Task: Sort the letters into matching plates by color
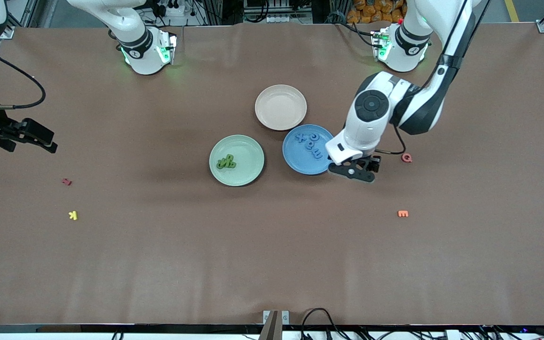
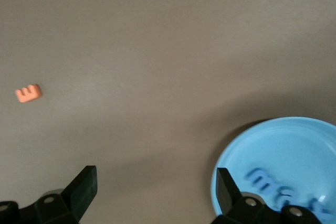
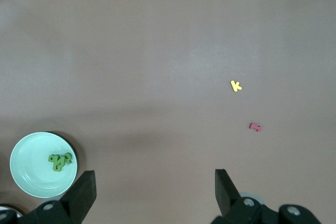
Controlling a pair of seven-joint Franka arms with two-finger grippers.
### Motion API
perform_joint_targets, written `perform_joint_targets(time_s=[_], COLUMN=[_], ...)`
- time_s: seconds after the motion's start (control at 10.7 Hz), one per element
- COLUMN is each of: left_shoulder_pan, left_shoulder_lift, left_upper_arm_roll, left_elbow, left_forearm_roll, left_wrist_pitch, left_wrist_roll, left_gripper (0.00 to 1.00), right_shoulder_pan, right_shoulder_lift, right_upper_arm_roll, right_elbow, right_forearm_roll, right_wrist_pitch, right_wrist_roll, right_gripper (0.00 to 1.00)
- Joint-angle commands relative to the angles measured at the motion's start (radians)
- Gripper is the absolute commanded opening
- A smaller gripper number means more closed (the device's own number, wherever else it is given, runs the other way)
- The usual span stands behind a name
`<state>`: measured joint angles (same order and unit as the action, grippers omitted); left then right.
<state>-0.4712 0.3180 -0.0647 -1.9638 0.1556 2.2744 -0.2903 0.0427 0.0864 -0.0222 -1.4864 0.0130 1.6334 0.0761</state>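
Green letters [image 1: 226,162] are piled in the mint plate [image 1: 248,174], and blue letters [image 1: 310,143] are spread in the blue plate [image 1: 298,163] beside it, on a brown table [image 1: 253,259]. The left gripper [image 1: 353,171] is held open at the blue plate's edge. The right gripper [image 1: 33,137] is held open, waiting over the right arm's end, where red [image 1: 66,181] and yellow [image 1: 73,215] letters are scattered.

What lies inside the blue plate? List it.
The blue plate holds a cluster of blue letters, toward its edge farthest from the front camera. The open left gripper and its wrist cover that plate's rim on the left arm's side; anything there is hidden.
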Motion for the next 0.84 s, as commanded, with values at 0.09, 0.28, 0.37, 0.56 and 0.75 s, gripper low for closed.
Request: perform_joint_targets(time_s=[0.09, 0.28, 0.37, 0.56, 0.75], left_shoulder_pan=[-0.009, -0.007, 0.0, 0.017, 0.019], left_shoulder_lift=[-0.02, -0.031, -0.037, -0.053, -0.069], left_upper_arm_roll=[0.086, 0.121, 0.141, 0.18, 0.232], left_elbow=[0.01, 0.01, 0.01, 0.006, 0.008], left_forearm_roll=[0.004, -0.002, -0.043, -0.102, -0.107], left_wrist_pitch=[-0.018, -0.018, -0.019, -0.019, -0.035], left_wrist_roll=[0.063, 0.063, 0.063, 0.086, 0.153], left_gripper=[1.0, 1.0, 1.0, 1.0, 1.0], right_shoulder_pan=[-0.004, -0.004, -0.004, -0.004, -0.004], right_shoulder_lift=[-0.004, -0.004, -0.004, -0.004, -0.004], right_upper_arm_roll=[0.008, 0.008, 0.008, 0.008, 0.008], right_elbow=[-0.002, -0.002, -0.002, -0.002, -0.002], right_forearm_roll=[-0.014, -0.014, -0.014, -0.014, -0.014], right_wrist_pitch=[-0.003, -0.004, -0.004, -0.004, -0.004], right_wrist_roll=[0.001, 0.001, 0.001, 0.001, 0.001], right_gripper=[1.0, 1.0, 1.0, 1.0, 1.0])
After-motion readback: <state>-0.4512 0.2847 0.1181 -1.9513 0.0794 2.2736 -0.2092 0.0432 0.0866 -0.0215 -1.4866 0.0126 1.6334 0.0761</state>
